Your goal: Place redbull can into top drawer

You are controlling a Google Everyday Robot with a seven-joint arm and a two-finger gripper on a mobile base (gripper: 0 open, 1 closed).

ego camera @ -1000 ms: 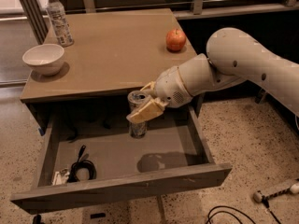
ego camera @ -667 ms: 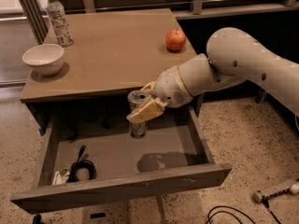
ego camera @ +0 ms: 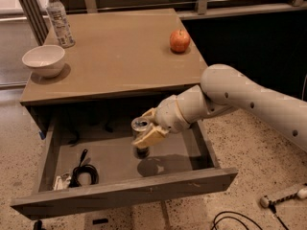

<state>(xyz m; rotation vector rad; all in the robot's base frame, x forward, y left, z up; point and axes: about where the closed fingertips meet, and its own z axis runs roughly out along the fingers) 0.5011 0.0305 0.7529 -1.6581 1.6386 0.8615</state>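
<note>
The redbull can (ego camera: 140, 128) is a slim dark can with a shiny silver top, held upright over the middle of the open top drawer (ego camera: 124, 191). My gripper (ego camera: 146, 128) is shut on the can, its cream-coloured fingers (ego camera: 150, 136) clamped around the can's side. The can's base hangs just above the grey drawer floor, with its shadow on the floor below. The white arm reaches in from the right, under the tabletop's front edge.
A black cable coil (ego camera: 82, 171) and small items lie in the drawer's left front corner. On the tabletop (ego camera: 115, 66) stand a white bowl (ego camera: 44, 60), a clear water bottle (ego camera: 59, 19) and a red apple (ego camera: 180, 40). Cables lie on the floor at right.
The can and my gripper have moved lower into the drawer, nearer its floor. Nothing else has moved.
</note>
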